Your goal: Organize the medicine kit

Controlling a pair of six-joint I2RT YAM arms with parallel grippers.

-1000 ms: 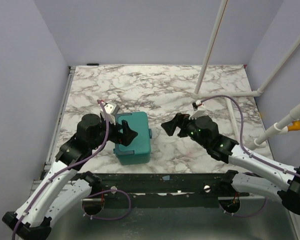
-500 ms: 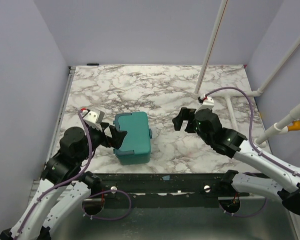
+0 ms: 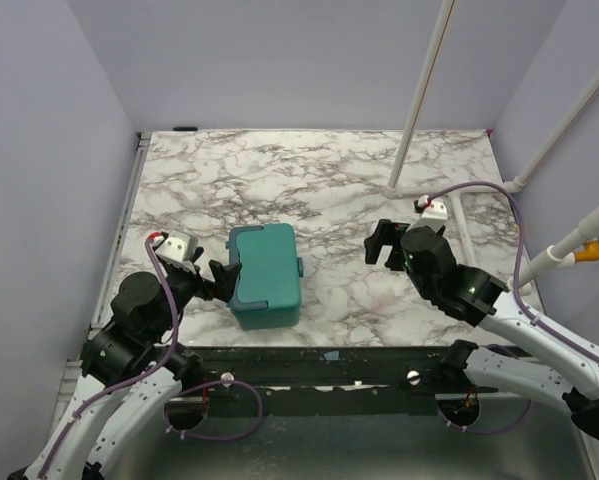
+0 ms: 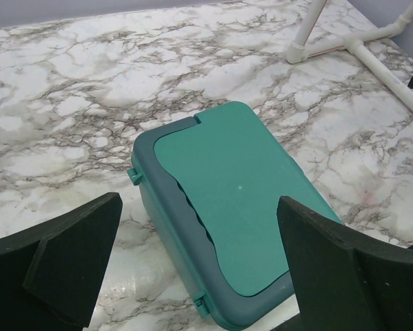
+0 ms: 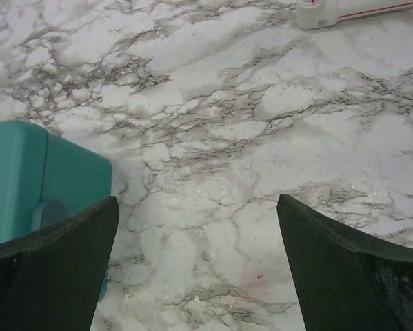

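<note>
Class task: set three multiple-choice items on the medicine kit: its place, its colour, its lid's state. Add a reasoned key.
1. The medicine kit lies: A) beside the left gripper; B) far right corner; C) in the air.
2. Its colour: A) red; B) teal-green; C) white.
3. Its lid is: A) shut; B) wide open; C) removed.
Key: 1A, the top view shows it next to that gripper; 2B, seen in every view; 3A, it lies flat and closed in the left wrist view.
</note>
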